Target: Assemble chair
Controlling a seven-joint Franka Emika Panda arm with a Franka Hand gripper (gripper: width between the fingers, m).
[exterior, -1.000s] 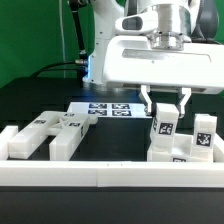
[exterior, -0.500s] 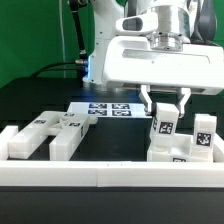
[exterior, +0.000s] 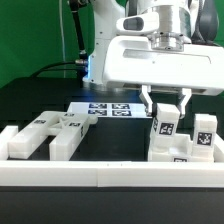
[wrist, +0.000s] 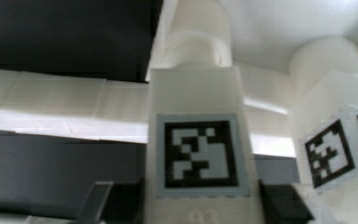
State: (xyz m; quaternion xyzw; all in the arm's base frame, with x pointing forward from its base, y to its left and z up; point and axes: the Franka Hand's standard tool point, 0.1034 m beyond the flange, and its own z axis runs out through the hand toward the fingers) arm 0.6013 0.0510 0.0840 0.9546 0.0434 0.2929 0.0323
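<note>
Still unchanged: gripper (exterior: 165,108) clamped on upright tagged post (exterior: 164,128), standing on chair block (exterior: 172,165) beside second post (exterior: 203,135). No movement over last second; probably pressing post home, release pending.

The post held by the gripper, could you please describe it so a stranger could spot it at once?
Find the gripper on the exterior view's right. The upright tagged post it clamps is yours; the twin post alongside stands free.

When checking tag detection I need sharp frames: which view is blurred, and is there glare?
Wrist view: soft and close-up, the tag on the post blurred at its edges yet readable. Exterior view: sharper, evenly lit; the white housing above the gripper nearly washed out, no glare on the marker board.
</note>
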